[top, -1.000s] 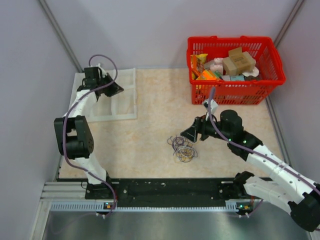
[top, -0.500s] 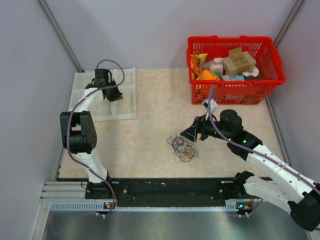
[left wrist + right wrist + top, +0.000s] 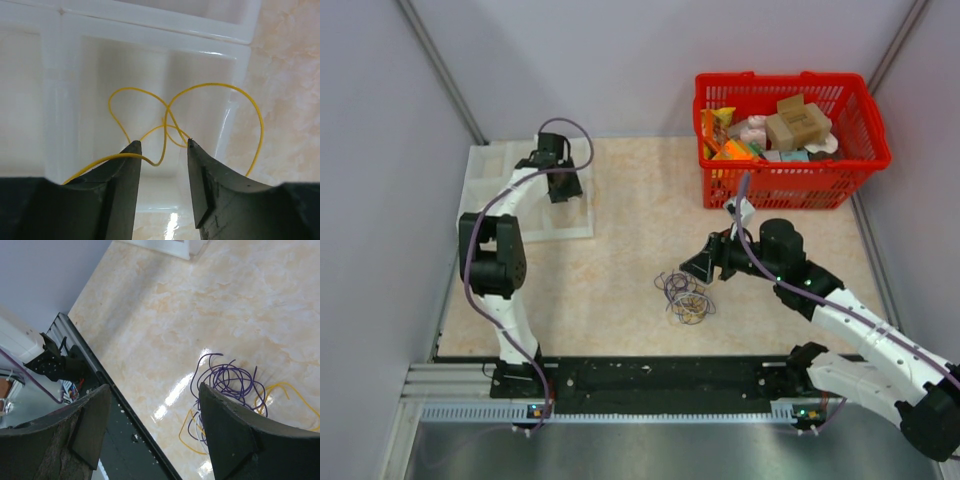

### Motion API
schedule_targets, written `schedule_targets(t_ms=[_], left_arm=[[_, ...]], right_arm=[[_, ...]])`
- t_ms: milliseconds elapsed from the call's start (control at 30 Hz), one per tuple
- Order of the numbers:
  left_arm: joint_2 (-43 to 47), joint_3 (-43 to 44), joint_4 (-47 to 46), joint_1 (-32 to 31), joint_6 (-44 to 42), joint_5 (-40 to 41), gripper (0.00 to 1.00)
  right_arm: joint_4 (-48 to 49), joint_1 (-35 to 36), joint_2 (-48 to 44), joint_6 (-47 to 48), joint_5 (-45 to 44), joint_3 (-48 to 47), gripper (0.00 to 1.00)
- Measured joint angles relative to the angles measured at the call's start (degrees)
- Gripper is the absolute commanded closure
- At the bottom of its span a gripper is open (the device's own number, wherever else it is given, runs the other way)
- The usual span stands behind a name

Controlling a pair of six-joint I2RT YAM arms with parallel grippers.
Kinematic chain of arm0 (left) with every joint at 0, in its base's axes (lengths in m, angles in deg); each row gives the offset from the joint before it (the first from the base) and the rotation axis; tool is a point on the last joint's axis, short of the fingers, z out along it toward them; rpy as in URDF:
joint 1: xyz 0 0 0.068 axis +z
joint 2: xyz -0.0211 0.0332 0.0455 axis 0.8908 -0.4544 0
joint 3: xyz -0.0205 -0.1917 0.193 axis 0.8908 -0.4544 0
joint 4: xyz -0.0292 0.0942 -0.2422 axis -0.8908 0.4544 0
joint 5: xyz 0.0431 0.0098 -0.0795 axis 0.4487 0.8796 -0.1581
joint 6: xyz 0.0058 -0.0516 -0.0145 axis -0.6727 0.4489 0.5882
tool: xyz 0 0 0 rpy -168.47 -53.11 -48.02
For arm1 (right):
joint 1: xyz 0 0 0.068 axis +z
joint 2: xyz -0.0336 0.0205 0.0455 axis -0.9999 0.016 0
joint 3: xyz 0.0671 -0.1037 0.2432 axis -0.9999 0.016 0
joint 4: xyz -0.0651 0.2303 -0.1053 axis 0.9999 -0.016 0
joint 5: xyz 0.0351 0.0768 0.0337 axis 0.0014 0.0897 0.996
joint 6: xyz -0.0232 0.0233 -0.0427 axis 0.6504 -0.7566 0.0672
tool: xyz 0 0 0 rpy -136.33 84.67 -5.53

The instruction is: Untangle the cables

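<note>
Left gripper [image 3: 163,142] half open, yellow wire [image 3: 216,84] loose across its tips over far-left tray [image 3: 65,75] — you pull back, it may snag & drag out; right gripper [image 3: 154,387] wide open, empty, by mid-table tangle [image 3: 686,297].

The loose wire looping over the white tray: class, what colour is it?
The wire is yellow, clearest in the left wrist view.

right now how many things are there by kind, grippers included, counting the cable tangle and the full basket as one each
grippers: 2 (left gripper, right gripper)
red basket: 1
white tray: 1
cable tangle: 1
loose yellow cable: 1
total: 6
</note>
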Motion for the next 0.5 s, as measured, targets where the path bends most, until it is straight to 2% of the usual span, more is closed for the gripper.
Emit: schedule_targets(t_ms=[33, 167, 233, 267, 400, 500], left_arm=[[0.59, -0.11, 0.15, 0.11, -0.2, 0.24, 0.51], [4.63, -0.2, 1.07, 0.44, -1.38, 0.31, 0.28], [7.19, -0.2, 1.09, 0.5, -2.01, -1.16, 0.12], [8.22, -0.2, 1.14, 0.5, -2.29, -2.01, 0.08], [11.93, -0.24, 1.97, 0.5, -2.86, -7.58, 0.07], [14.78, -2.36, 3.19, 0.59, -3.26, -6.95, 0.03]], right_arm=[[0.0, 0.0, 0.0, 0.0, 0.0, 0.0, 0.3], [0.22, 0.0, 0.22, -0.09, 0.07, 0.02, 0.3], [0.52, 0.0, 0.33, -0.17, 0.2, 0.02, 0.3], [0.7, 0.0, 0.39, -0.17, 0.26, 0.02, 0.3], [1.25, 0.0, 0.55, -0.2, 0.48, 0.09, 0.3], [1.25, 0.0, 0.57, -0.17, 0.61, 0.13, 0.3]])
